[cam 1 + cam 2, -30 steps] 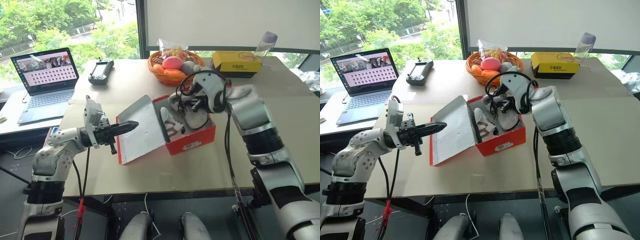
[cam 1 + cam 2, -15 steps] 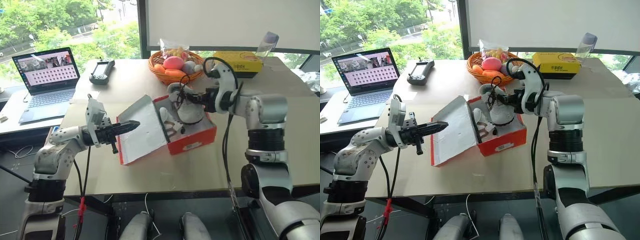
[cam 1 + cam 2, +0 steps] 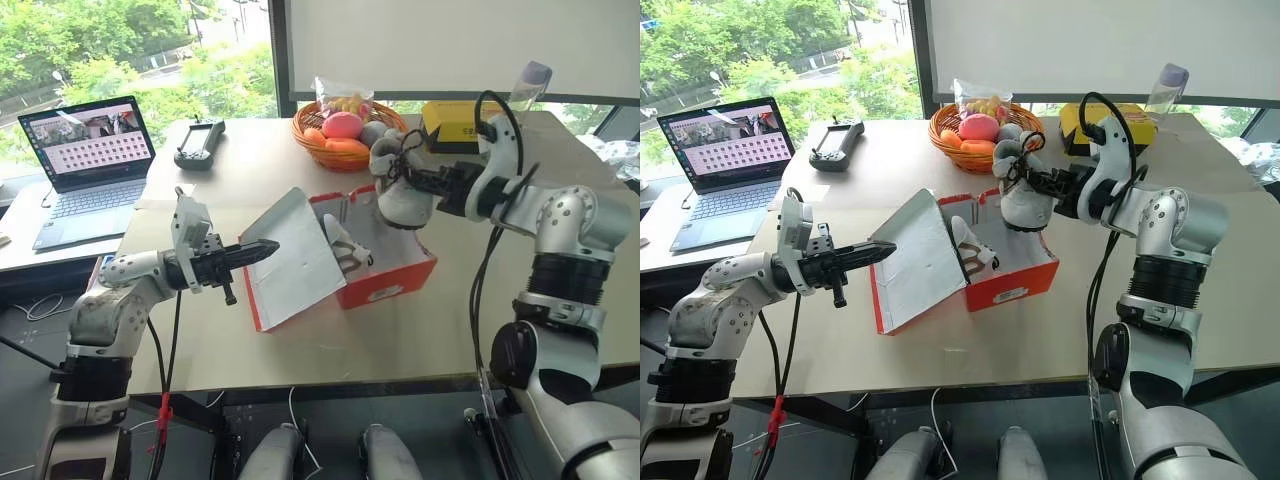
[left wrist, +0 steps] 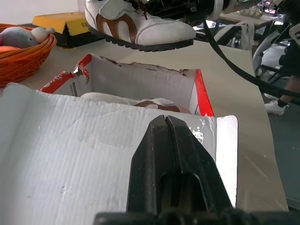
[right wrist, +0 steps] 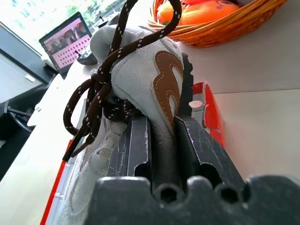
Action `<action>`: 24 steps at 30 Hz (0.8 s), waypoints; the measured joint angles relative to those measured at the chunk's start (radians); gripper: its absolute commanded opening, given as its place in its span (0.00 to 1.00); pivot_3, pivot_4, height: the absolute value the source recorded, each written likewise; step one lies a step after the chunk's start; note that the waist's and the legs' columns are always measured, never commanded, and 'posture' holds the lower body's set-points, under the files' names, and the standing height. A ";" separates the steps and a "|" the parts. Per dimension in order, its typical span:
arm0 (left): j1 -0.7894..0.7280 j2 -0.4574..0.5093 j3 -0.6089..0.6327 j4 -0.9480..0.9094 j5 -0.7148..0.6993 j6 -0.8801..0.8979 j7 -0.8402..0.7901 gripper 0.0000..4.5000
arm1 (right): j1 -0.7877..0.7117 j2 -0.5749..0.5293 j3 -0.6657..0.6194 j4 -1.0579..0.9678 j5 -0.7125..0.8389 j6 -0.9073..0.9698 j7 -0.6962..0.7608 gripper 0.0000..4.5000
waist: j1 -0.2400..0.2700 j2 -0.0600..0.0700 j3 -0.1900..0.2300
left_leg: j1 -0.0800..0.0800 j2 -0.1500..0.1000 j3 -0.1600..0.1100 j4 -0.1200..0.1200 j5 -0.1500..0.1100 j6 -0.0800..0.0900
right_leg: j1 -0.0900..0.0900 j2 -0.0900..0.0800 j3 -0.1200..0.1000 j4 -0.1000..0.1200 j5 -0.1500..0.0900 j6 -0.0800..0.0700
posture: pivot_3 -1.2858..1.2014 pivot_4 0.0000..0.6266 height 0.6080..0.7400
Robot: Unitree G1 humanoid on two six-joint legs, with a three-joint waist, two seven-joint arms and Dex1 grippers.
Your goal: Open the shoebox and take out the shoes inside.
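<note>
Red shoebox (image 3: 385, 262) lies open as the right gripper (image 5: 161, 140) pinches one shoe (image 3: 400, 195) above it; left gripper (image 3: 262, 248) pressed together.

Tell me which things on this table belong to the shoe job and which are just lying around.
In the job: the red shoebox, lid open; the shoe held up by the right gripper; the second shoe inside the box; the left gripper at the lid.

Lying about: laptop, remote controller, fruit basket, yellow box, bottle.
</note>
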 measured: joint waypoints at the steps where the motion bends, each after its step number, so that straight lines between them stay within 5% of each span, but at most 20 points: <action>1: -0.001 0.000 -0.001 0.002 0.001 0.000 0.000 0.00 | -0.001 0.004 -0.018 0.010 0.012 -0.001 -0.016 0.19 | 0.001 0.000 0.000 | 0.000 0.000 0.000 0.000 0.000 0.000 | 0.000 0.000 0.000 0.000 0.000 0.000 | 0.52 0.24 0.94; 7: -0.004 -0.001 -0.003 0.011 0.002 0.000 -0.003 0.00 | -0.023 -0.138 -0.071 0.184 -0.049 -0.173 -0.143 0.19 | 0.029 0.003 0.002 | -0.002 -0.003 0.000 0.001 0.000 0.000 | -0.001 -0.002 -0.001 -0.001 0.001 0.001 | 0.52 0.24 0.94; 13: -0.008 -0.011 -0.007 0.011 0.001 0.000 -0.007 0.00 | -0.049 -0.290 0.048 0.451 -0.217 -0.435 -0.217 0.19 | 0.018 0.003 0.002 | -0.002 -0.001 0.002 0.001 0.000 0.001 | 0.001 -0.001 -0.001 -0.001 0.000 0.001 | 0.52 0.24 0.94; 17: -0.008 -0.012 -0.007 0.011 0.001 0.000 -0.007 0.00 | 0.004 -0.295 0.106 0.692 -0.282 -0.521 -0.247 0.19 | 0.004 0.004 0.003 | -0.002 -0.001 0.002 0.001 0.003 0.005 | 0.001 -0.001 -0.001 -0.001 0.000 0.001 | 0.52 0.24 0.94; 24: -0.009 -0.012 -0.007 0.011 0.000 0.000 -0.007 0.00 | -0.009 -0.290 0.106 0.815 -0.289 -0.587 -0.249 0.19 | -0.021 0.005 0.004 | -0.001 0.000 0.003 0.004 0.004 0.006 | 0.004 0.001 0.000 -0.001 0.001 0.002 | 0.52 0.24 0.94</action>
